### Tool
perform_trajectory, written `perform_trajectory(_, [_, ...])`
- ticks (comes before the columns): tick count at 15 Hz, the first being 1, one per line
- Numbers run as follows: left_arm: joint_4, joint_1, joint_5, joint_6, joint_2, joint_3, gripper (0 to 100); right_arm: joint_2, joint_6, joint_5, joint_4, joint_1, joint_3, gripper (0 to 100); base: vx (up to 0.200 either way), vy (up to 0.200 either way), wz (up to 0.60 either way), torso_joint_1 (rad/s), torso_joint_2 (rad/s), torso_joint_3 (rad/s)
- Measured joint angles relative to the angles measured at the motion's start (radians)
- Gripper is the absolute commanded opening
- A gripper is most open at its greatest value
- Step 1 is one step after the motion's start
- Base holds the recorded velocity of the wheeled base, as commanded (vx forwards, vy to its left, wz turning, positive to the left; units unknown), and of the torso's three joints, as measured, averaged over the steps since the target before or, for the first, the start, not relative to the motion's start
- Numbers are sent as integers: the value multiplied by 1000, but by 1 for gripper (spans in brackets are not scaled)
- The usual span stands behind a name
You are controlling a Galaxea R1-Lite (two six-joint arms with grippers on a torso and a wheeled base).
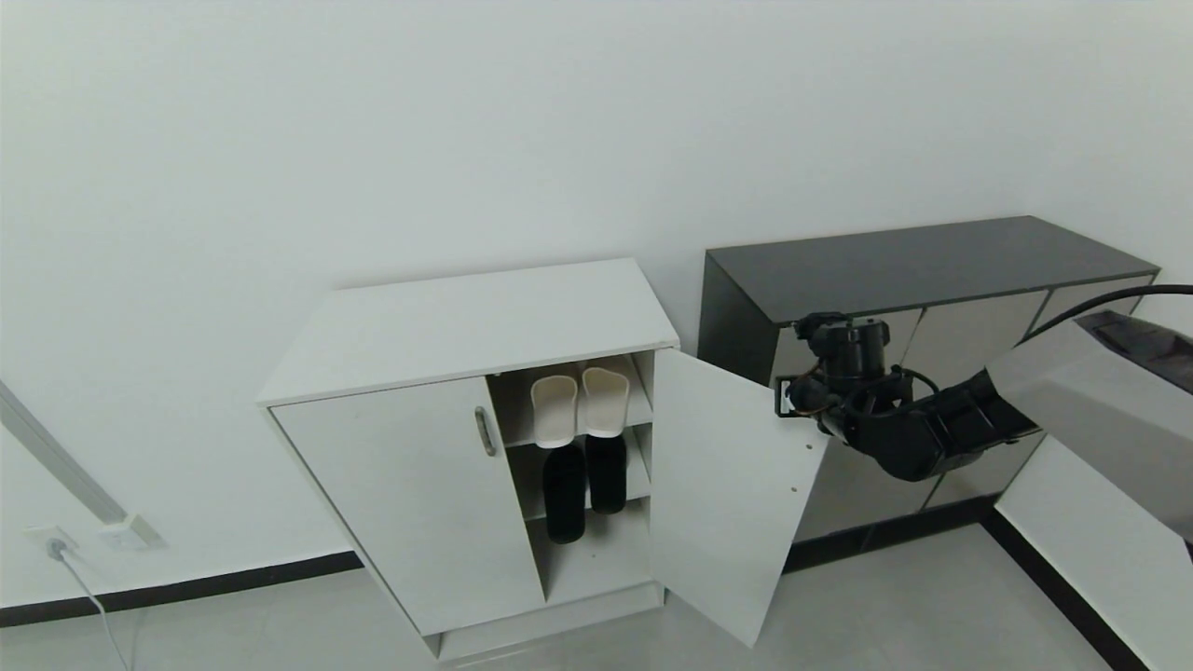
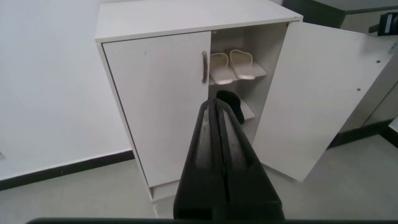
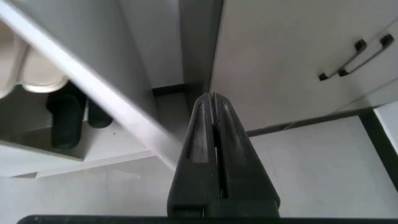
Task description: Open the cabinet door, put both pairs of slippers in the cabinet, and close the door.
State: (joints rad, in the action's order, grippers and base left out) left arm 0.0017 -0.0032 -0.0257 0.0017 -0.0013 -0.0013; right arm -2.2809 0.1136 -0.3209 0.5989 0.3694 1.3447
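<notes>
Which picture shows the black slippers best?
Head view: both black slippers show whole in the cabinet. In the left wrist view the left gripper hides most of them; the right wrist view shows their ends.

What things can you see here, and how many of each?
cabinet: one, white, against the wall, right door open.
white slippers: one pair, on the cabinet's upper shelf.
black slippers: one pair, on the shelf below.
sideboard: one, dark top, right of the cabinet.
wall socket: one, white, low on the wall, left of the cabinet.
left gripper: one, black, shut, in front of the cabinet.
right gripper: one, black, shut, by the right door's outer edge.
</notes>
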Motion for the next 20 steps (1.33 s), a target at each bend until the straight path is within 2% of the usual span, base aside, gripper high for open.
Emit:
perform_trajectory(6, [0, 0, 0, 0, 0, 0, 0, 5, 0, -2, -2, 35, -24, 0, 0, 0, 0, 0, 0, 0])
perform_trajectory(14, [0, 0, 0, -2, 0, 0, 0, 131, 11, -8, 1, 241, -211, 0, 0, 0, 0, 0, 0, 0])
perform_trajectory(20, [0, 0, 0, -2, 0, 0, 0, 226, 1, -2, 41, 309, -323, 0, 0, 0, 0, 0, 0, 0])
